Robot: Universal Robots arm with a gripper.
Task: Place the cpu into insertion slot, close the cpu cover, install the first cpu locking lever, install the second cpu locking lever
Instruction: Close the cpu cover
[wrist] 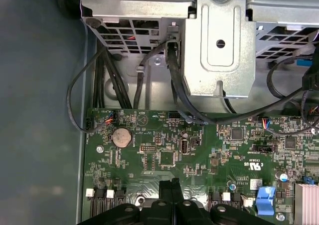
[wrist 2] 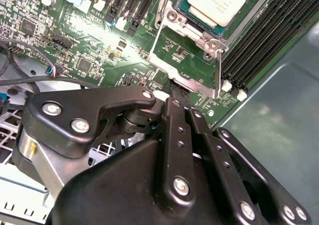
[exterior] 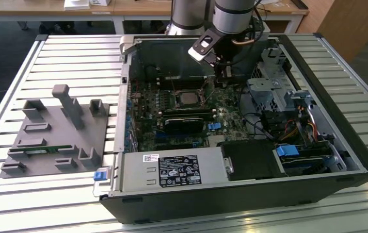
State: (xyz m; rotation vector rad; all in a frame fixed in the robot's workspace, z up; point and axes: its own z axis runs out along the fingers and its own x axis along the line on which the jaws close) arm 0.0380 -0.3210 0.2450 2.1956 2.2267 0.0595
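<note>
The cpu lies in the insertion slot; the gripper hangs beside.

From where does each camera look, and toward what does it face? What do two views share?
Exterior view: off the arm, above the open computer case, looking down into it; the arm and gripper show.
Second wrist view: at the wrist, looking along the shut gripper to the cpu cover and cpu.
First wrist view: at the wrist, facing the motherboard and a metal bracket past the gripper.
Shared: both wrist views show gripper and motherboard; exterior and second wrist views, the cpu.
</note>
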